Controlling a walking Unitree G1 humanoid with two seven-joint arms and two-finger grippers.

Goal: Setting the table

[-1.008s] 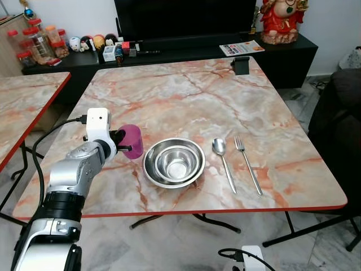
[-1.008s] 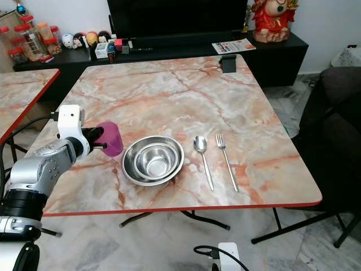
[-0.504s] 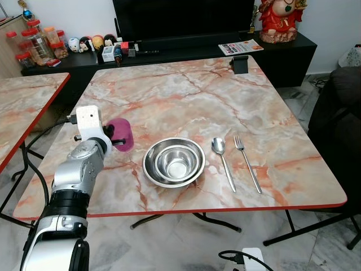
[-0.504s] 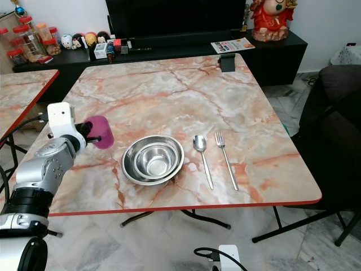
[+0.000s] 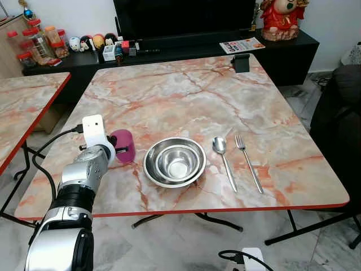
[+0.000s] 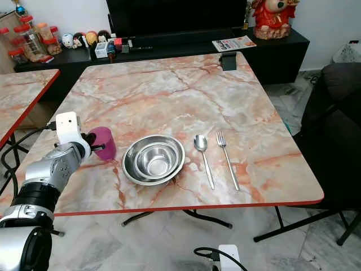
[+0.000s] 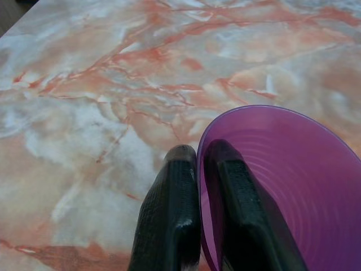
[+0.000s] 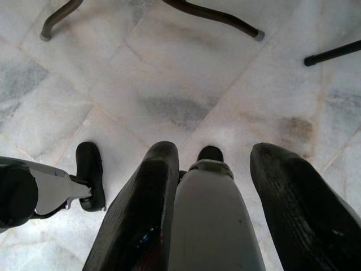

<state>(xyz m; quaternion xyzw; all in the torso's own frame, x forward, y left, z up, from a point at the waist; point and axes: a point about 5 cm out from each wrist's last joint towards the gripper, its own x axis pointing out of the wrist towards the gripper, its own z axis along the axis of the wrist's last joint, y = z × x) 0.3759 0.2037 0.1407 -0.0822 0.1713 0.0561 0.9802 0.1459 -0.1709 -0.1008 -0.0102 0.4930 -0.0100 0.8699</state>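
Observation:
A purple plastic cup stands on the marble table, just left of two nested steel bowls. My left gripper is shut on the cup's rim, one finger outside and one inside the cup. A spoon and a fork lie side by side right of the bowls. My right gripper hangs open below the table, over the floor tiles.
A second marble table stands to the left. A black phone stand sits at the far table edge. Behind it runs a dark TV bench with jars and figurines. A dark sofa borders the right side.
My left arm has shifted the cup: first leftward and up off the table, then back right and down beside the bowls. The cup now stands more upright.

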